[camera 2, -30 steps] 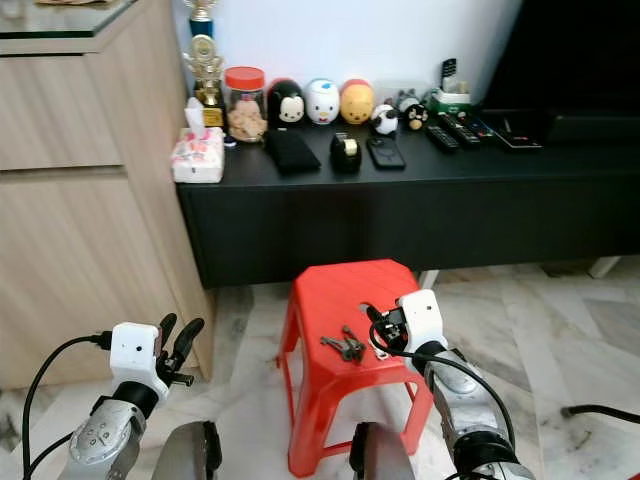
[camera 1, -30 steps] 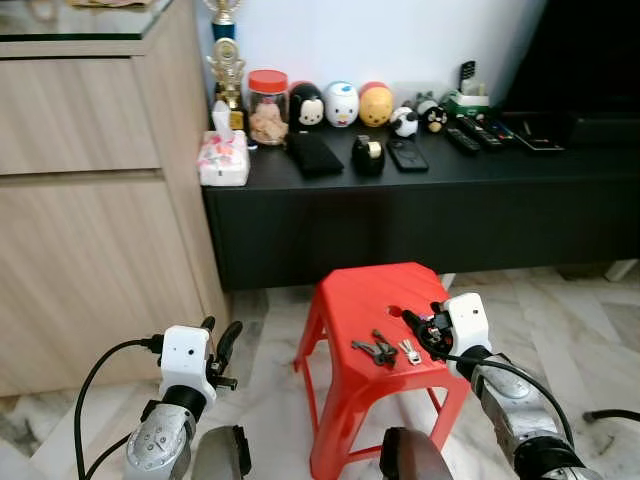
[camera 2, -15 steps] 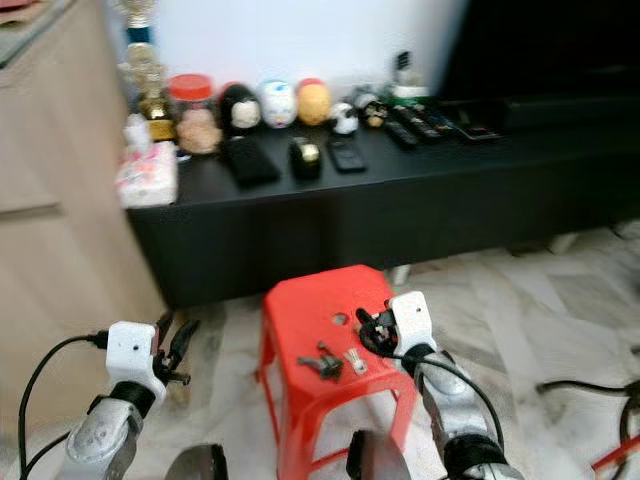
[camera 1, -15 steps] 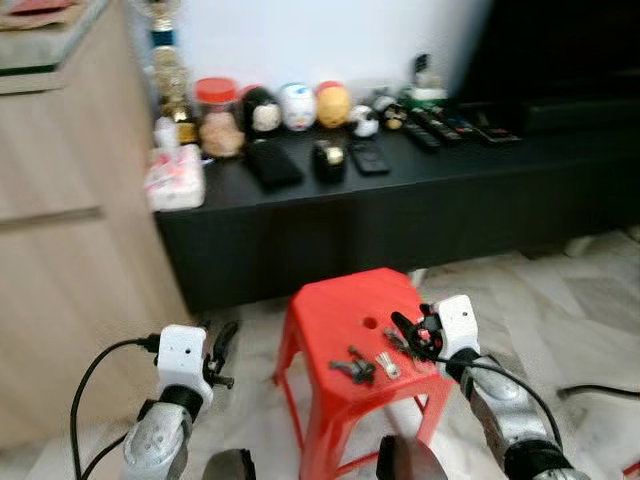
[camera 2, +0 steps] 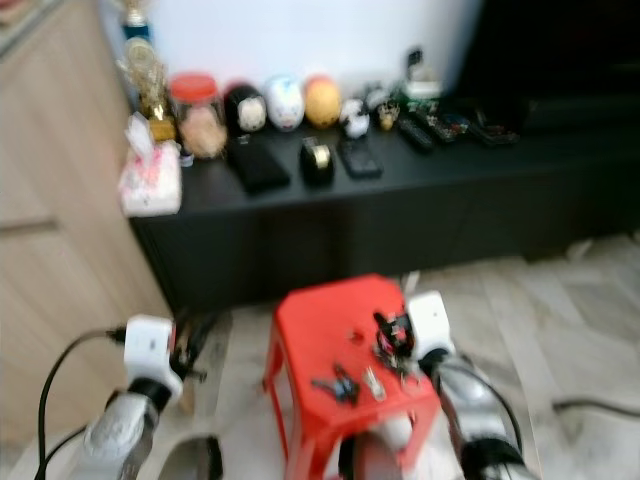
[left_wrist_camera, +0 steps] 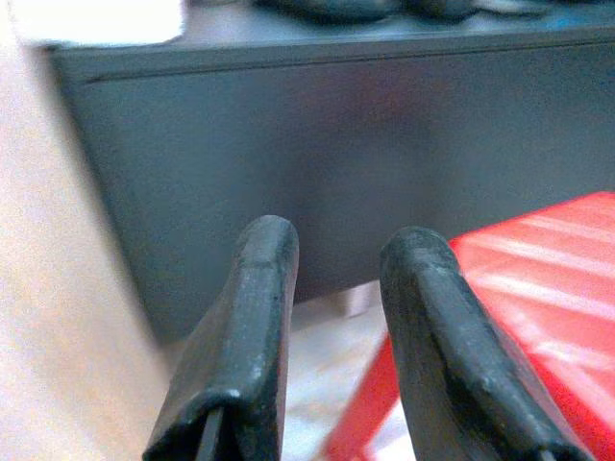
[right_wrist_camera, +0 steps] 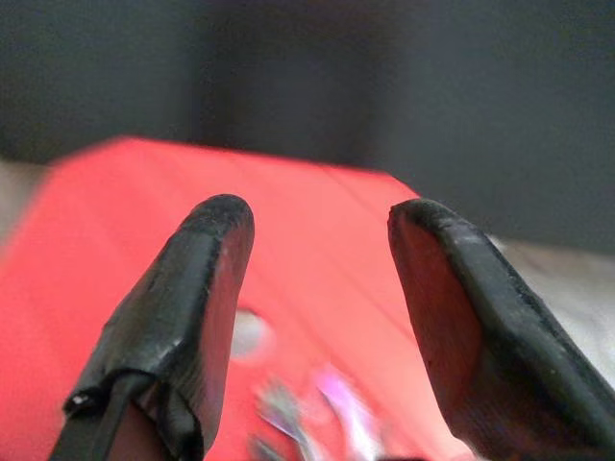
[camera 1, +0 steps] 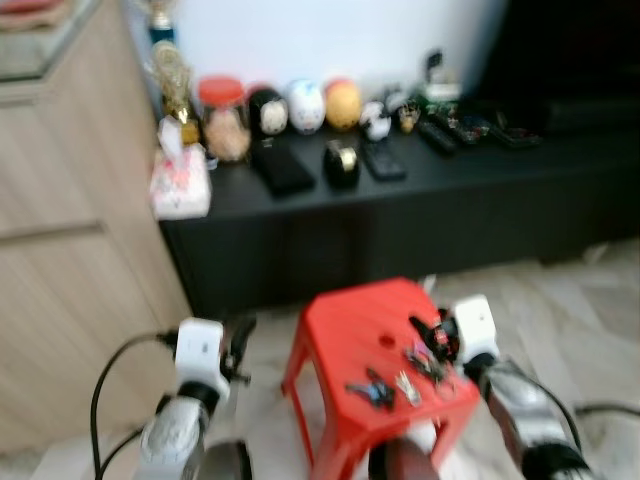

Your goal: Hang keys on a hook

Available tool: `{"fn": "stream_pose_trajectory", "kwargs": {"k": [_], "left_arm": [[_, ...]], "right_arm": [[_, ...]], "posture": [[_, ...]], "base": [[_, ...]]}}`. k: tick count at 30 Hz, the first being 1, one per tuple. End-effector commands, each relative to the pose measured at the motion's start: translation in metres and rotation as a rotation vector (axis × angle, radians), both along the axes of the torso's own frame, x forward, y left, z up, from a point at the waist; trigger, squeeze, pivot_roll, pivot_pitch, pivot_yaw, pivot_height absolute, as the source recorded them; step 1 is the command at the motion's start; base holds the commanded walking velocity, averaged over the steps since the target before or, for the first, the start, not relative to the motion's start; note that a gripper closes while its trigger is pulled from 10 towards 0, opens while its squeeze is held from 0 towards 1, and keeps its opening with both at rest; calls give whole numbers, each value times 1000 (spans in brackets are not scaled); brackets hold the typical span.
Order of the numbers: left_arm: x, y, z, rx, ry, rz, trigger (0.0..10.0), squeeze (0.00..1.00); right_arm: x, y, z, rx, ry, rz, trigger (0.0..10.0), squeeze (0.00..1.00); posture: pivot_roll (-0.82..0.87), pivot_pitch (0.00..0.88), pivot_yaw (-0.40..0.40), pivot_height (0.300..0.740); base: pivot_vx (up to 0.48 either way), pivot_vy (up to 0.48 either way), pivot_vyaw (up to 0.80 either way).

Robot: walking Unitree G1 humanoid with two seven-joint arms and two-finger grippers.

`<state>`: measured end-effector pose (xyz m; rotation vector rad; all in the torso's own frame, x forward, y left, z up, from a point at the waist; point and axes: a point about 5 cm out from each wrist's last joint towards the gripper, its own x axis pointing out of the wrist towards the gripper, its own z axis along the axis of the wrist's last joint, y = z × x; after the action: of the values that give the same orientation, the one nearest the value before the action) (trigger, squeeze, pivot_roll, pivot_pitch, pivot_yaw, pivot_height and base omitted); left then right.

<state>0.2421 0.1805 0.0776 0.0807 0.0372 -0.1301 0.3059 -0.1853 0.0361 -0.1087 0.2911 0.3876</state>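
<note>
A bunch of keys [camera 1: 385, 387] lies on top of a red plastic stool [camera 1: 345, 320], toward its near edge. My right gripper [camera 1: 428, 340] hovers over the stool's right side, just beyond the keys, fingers open with nothing between them. In the right wrist view the keys [right_wrist_camera: 307, 413] show blurred between the two black fingertips [right_wrist_camera: 207, 288]. My left gripper [camera 1: 240, 345] hangs open to the left of the stool, near the wooden cabinet. The picture is blurred.
A low black console [camera 1: 400, 215] behind the stool carries a tissue pack [camera 1: 180, 185], a jar, round toy figures, a tape roll and remotes. A tall wooden cabinet [camera 1: 70, 250] stands at left. The floor is pale marble.
The camera has shifted and tilted, so the whole scene moved in view. My right gripper stays over the stool's right side by the keys; the left arm stays idle.
</note>
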Motion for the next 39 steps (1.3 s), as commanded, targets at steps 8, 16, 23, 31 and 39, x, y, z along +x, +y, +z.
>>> {"fn": "stream_pose_trajectory", "kwargs": {"k": [8, 16, 23, 31, 39], "left_arm": [[-5, 2, -3, 2, 21, 11, 10000, 0], [-8, 5, -3, 10, 27, 12, 10000, 0], [-8, 6, -4, 16, 33, 7, 10000, 0], [-9, 4, -4, 16, 36, -3, 10000, 0], [-8, 4, -3, 18, 38, -3, 10000, 0]], "right_arm": [[-7, -3, -3, -203, 97, 354, 10000, 0], [-17, -11, -7, -335, 241, 608, 10000, 0], [-23, -17, -6, -310, 286, 683, 10000, 0], [-23, -24, -13, -377, 280, 595, 10000, 0], [-21, -17, -18, -417, 268, 554, 10000, 0]], "posture": [[94, 0, -98, 559], [106, 0, -93, 559], [96, 0, -81, 559], [94, 0, -77, 559], [97, 0, -77, 559]], "base": [[0, 0, 0], [0, 0, 0], [0, 0, 0], [0, 0, 0], [0, 0, 0]]}}
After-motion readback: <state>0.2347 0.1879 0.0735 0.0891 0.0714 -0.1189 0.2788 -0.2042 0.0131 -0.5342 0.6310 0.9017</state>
